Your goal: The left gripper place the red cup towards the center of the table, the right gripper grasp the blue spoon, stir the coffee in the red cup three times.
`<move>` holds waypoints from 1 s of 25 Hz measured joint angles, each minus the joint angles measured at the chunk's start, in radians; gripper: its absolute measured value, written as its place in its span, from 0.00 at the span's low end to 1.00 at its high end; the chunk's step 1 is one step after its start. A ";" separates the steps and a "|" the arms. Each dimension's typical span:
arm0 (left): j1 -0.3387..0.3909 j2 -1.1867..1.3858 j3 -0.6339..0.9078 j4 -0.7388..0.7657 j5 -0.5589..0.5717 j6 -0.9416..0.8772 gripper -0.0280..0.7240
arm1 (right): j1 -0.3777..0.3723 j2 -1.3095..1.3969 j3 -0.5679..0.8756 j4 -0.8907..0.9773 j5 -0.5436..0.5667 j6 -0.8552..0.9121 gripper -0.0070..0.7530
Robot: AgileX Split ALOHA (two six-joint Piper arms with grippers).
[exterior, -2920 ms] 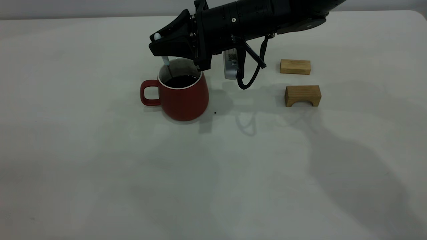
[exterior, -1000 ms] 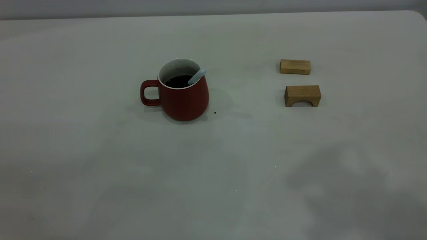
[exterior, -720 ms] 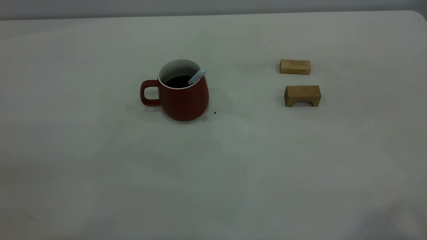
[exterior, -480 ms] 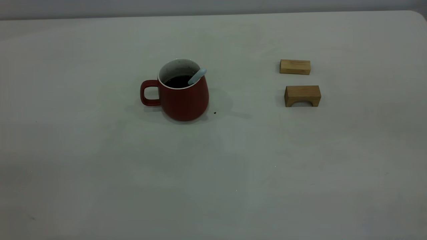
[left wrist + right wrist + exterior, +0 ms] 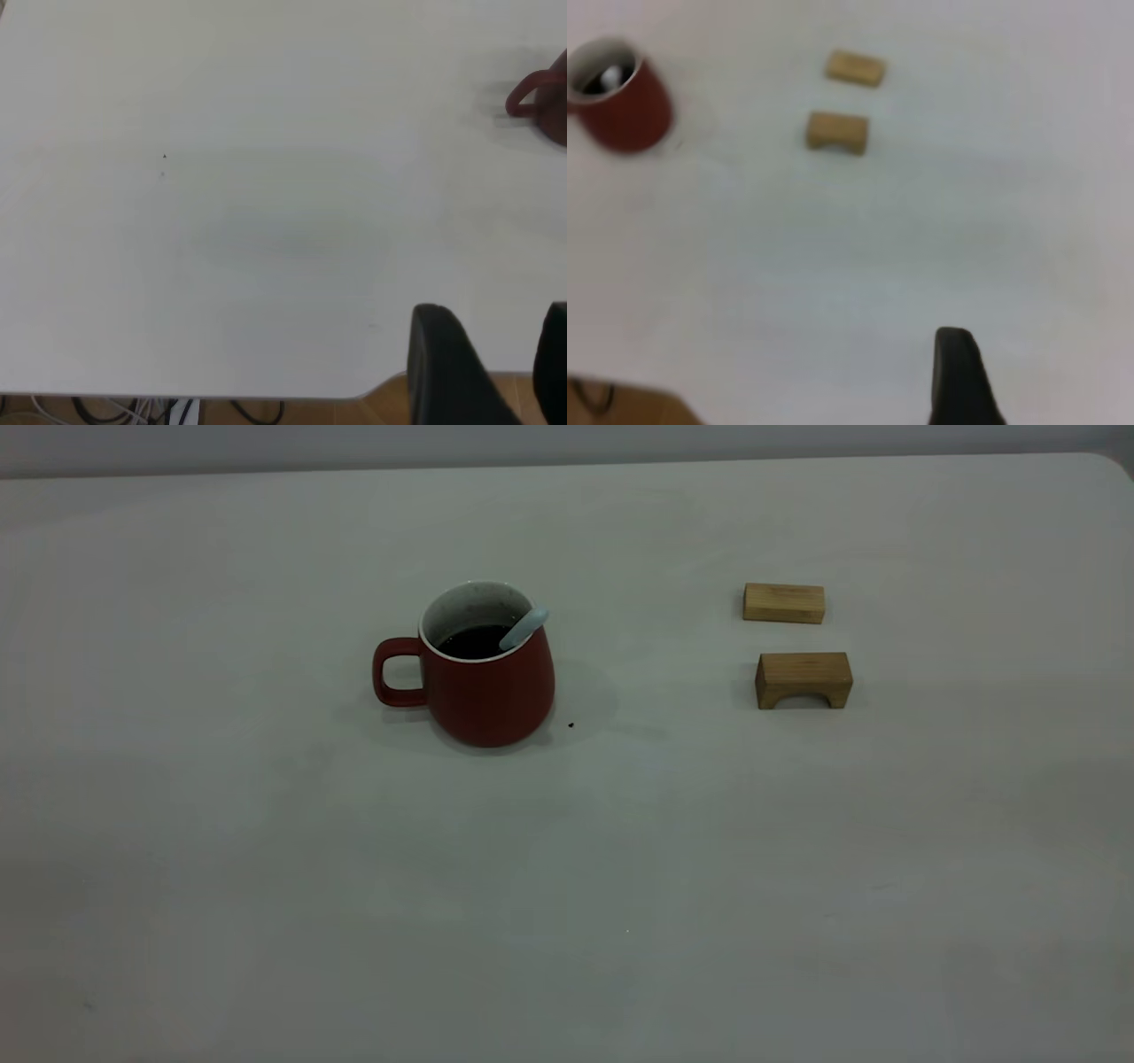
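The red cup [image 5: 487, 682] stands upright on the table [image 5: 266, 850], left of centre, its handle pointing left. Dark coffee [image 5: 474, 640] fills it partway. The blue spoon [image 5: 524, 627] rests in the cup, its pale handle leaning on the right rim, and nothing holds it. Neither arm appears in the exterior view. In the left wrist view my left gripper [image 5: 500, 372] hangs open and empty near the table's edge, far from the cup [image 5: 540, 97]. The right wrist view shows one finger [image 5: 959, 376] of my right gripper, open, well away from the cup [image 5: 625, 111].
Two wooden blocks lie right of the cup: a flat bar [image 5: 784, 602] and an arch-shaped block [image 5: 803, 679] in front of it. A small dark speck [image 5: 570, 724] sits by the cup's base. Cables hang below the table edge [image 5: 177, 409].
The right arm, which held the spoon upright in the cup, has let go and withdrawn out of the exterior view. The spoon now leans on the right rim. Its shadow has faded.
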 joint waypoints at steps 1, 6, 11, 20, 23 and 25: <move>0.000 0.000 0.000 0.000 0.000 0.000 0.47 | -0.006 -0.020 0.004 -0.022 0.008 0.035 0.68; 0.000 0.000 0.000 0.000 0.000 0.000 0.47 | -0.007 -0.082 0.009 -0.109 0.056 0.153 0.68; 0.000 0.000 0.000 0.000 0.000 0.000 0.47 | -0.007 -0.113 0.026 -0.125 0.057 0.154 0.68; 0.000 0.000 0.000 0.000 0.000 0.000 0.47 | -0.007 -0.113 0.026 -0.125 0.057 0.116 0.68; 0.000 0.000 0.000 0.000 0.000 0.000 0.47 | -0.007 -0.114 0.026 -0.125 0.057 0.116 0.68; 0.000 0.000 0.000 0.000 0.000 0.000 0.47 | -0.007 -0.114 0.026 -0.120 0.057 0.114 0.68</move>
